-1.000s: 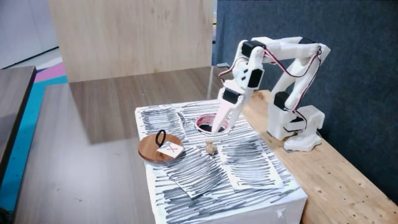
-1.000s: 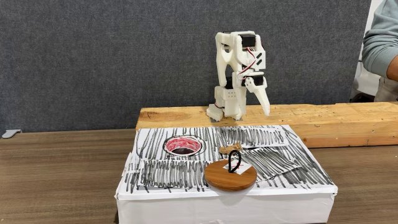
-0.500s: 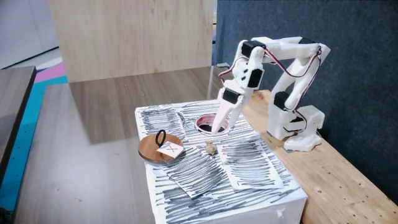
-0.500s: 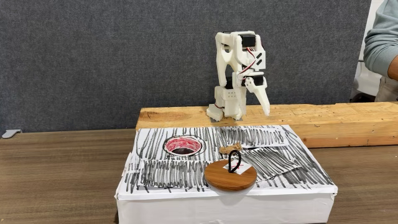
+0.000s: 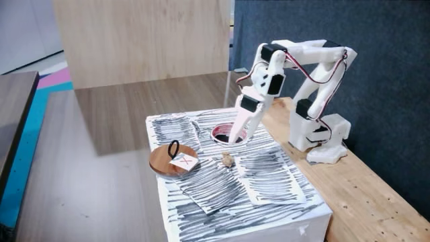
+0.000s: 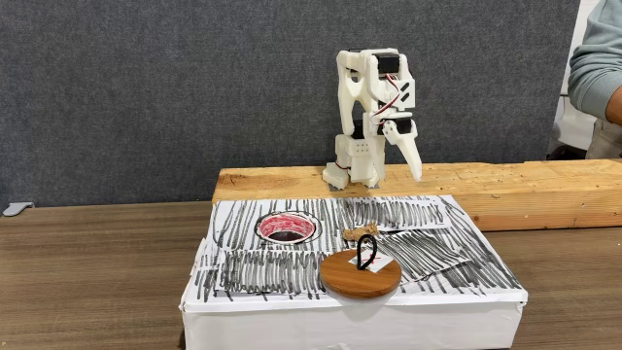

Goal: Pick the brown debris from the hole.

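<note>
brown debris (image 5: 228, 159) lying beside the hole (image 5: 220, 134) on the striped box; claw (image 6: 415, 173) hanging above, fingers apart.

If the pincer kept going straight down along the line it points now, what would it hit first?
Probably the striped box top, right of the hole. The pincer hangs above it there, though a fixed view puts it over the hole; depth is unclear.

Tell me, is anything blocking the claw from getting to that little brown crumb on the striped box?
Nothing visible does. The brown debris lies in the open on the striped box top, between the hole and the wooden disc. The gripper hangs above the box with clear air below. The disc sits beside the crumb, not over it.
</note>
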